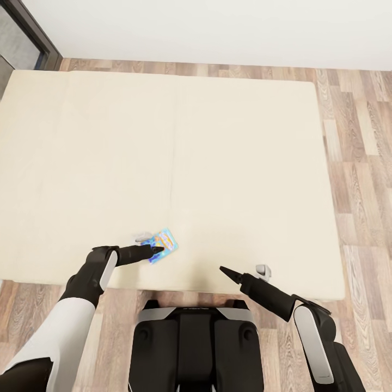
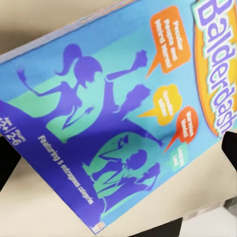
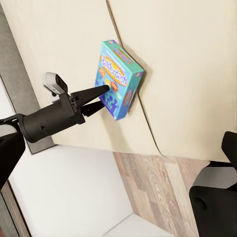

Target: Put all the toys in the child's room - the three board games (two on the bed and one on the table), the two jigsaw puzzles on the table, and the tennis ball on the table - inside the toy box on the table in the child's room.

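The small blue board game is seen lying flat on the bed, near its near edge and left of the middle, with the wood-plank floor beyond on the right. The left gripper is held right at the box's near-left edge; in the right wrist view its fingers are parted, one tip on the printed lid and the other lower beside the box's side, so nothing is grasped yet. The right gripper hangs over the mattress, well apart from the box, and whether its fingers are parted cannot be told.

The box is judged to be light, stiff cardboard with a glossy, probably slippery lid. Its depth looks small enough to be spanned, so it would best be taken across the thickness at an edge. The soft mattress may yield under a pressing finger. A pinch at one corner could let the box swing or the lid slide off.
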Tool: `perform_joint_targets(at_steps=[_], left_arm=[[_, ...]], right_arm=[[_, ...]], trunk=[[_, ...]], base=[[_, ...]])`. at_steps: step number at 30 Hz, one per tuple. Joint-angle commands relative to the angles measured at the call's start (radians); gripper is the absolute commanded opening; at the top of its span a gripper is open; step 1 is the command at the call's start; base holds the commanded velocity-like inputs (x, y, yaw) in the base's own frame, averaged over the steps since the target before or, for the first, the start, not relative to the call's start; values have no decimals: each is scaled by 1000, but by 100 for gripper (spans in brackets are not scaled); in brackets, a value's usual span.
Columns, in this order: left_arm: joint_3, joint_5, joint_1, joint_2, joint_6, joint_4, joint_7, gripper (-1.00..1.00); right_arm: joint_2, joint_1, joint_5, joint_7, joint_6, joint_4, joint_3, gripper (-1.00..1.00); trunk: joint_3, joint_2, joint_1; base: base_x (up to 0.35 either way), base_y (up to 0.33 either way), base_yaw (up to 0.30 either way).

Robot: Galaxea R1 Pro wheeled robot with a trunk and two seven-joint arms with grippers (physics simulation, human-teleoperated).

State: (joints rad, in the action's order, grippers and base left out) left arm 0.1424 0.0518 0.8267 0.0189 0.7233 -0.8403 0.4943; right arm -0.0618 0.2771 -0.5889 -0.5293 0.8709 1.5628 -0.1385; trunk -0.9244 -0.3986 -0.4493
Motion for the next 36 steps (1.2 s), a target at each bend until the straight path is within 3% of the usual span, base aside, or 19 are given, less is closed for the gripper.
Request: perform_joint_targets(at_steps=[1, 36], left_arm=[[2, 10, 0, 0, 10, 0, 1, 100], [1, 13, 0, 0, 10, 0, 4, 100]], right_arm=[[-1, 1, 1, -4, 7, 0, -3, 100], [-1, 1, 0, -5, 7, 0, -3, 100]], trunk=[[-1, -1, -1], [-1, -1, -1]], base=[[0, -127, 0], [0, -150, 0]])
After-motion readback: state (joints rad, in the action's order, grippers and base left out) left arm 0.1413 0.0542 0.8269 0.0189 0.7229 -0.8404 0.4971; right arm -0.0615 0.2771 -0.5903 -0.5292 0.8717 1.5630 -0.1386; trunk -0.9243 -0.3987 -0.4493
